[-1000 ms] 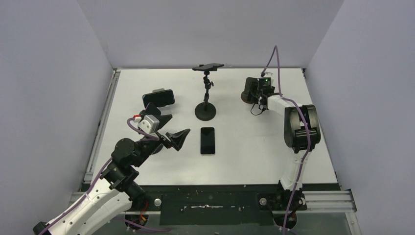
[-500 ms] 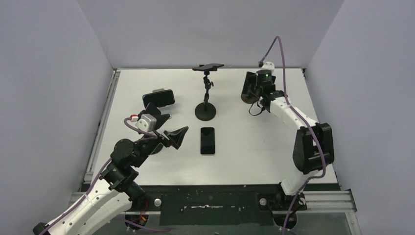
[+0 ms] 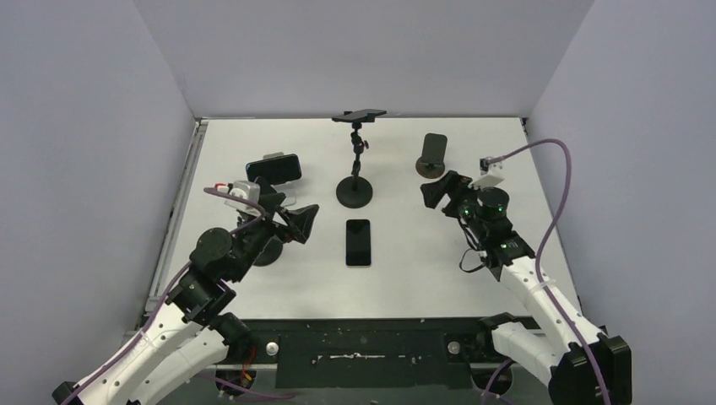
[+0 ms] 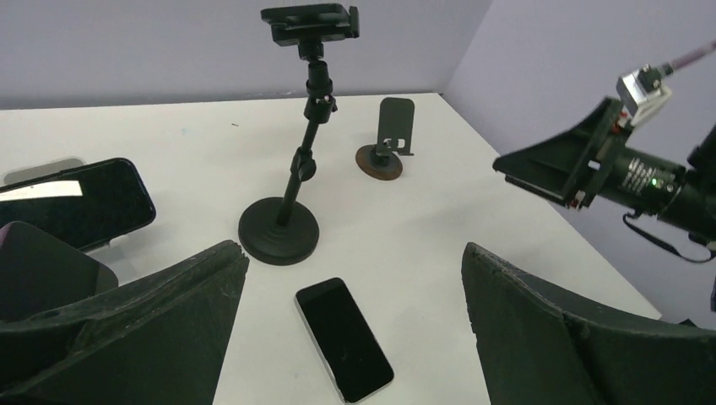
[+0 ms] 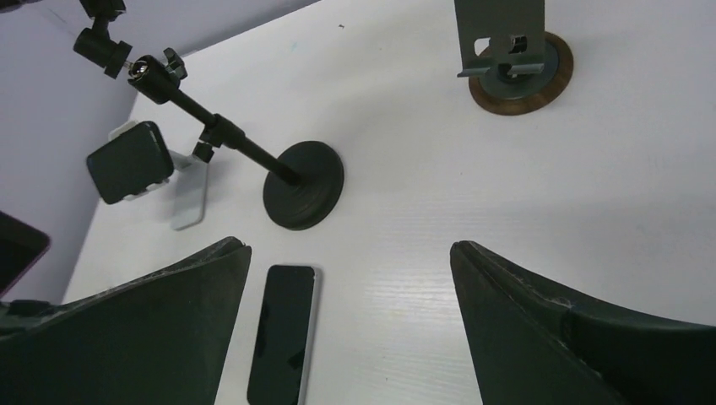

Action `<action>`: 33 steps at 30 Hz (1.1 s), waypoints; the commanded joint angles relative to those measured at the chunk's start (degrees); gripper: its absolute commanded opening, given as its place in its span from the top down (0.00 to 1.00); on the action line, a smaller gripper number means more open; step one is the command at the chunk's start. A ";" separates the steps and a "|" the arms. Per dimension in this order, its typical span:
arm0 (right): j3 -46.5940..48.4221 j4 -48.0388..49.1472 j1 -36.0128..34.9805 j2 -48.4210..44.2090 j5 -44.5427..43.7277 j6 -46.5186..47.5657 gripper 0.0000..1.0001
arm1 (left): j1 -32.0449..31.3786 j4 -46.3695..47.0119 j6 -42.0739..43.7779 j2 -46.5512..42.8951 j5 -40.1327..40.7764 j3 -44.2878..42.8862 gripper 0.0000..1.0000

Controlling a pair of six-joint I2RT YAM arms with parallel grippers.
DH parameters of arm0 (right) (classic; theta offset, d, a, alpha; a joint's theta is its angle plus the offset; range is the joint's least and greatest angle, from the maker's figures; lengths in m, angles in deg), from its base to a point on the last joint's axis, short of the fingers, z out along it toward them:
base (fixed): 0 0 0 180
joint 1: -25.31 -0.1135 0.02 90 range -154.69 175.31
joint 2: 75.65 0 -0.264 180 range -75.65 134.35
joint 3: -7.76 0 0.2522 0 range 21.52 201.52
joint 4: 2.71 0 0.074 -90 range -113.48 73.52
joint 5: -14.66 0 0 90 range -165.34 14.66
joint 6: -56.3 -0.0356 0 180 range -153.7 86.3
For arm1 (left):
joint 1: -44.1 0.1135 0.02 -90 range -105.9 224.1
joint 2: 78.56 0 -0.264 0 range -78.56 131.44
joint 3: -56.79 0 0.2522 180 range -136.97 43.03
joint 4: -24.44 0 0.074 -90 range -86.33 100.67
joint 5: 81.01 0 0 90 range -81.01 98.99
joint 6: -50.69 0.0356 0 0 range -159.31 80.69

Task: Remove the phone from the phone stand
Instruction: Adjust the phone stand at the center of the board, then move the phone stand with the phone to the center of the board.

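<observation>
At the left of the table (image 3: pixel 405 270), your phone (image 3: pixel 273 167) sits sideways in its white stand (image 5: pixel 187 198); the left gripper (image 3: pixel 297 224) hovers near, fingers wide apart. The right gripper (image 3: pixel 439 190), also spread, holds nothing. A second phone (image 3: pixel 358 242) lies flat before the tripod (image 3: pixel 355 191).

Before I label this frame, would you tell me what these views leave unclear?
Left wrist view: the mounted phone runs off the left edge, and it and a dark holder in front hide most of its stand.
The tall stand's clamp: tiny in the top view, cut by the top edge in the right wrist view; its load is unclear.
</observation>
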 commanded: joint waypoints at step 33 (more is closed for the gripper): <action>-9.90 14.58 -2.98 -8.23 26.80 -8.12 0.08 | 3.21 -59.64 -28.48 8.66 28.66 -27.72 0.07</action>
